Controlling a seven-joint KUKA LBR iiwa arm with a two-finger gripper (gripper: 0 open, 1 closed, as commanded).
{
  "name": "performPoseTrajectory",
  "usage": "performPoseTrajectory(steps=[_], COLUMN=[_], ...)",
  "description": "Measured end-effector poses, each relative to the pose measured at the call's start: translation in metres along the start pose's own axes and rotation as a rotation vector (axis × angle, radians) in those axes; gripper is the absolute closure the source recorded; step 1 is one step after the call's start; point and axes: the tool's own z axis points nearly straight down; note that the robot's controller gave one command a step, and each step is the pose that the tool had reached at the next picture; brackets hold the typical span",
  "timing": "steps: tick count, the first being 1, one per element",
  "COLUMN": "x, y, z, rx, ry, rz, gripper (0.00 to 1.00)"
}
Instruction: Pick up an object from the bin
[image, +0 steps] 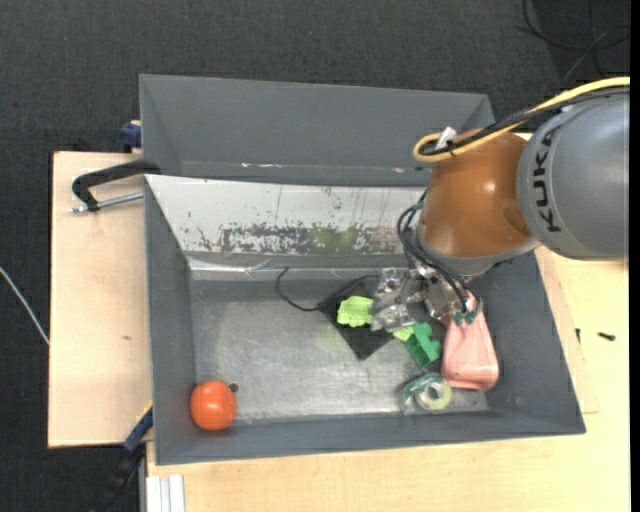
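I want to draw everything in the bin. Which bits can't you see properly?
Camera view:
1. Lime-green thing: right side hidden under the gripper.
2. Black flat piece: partly covered by the lime-green thing; kind unclear.
3. Pink thing: upper end hidden by the arm's cables.
4. Bin: back right corner hidden behind the arm's orange cover.

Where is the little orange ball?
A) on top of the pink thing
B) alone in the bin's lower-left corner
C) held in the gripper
B: the orange ball lies alone in the lower-left corner of the bin, while the gripper is over the heap at the right.
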Motion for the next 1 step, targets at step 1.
performPoseTrajectory(steps=[1], x=[-0.0317], y=[-0.0254], z=[-0.1124], rx=[0.002], ry=[-0.005], rz=[-0.056], gripper=[1.00])
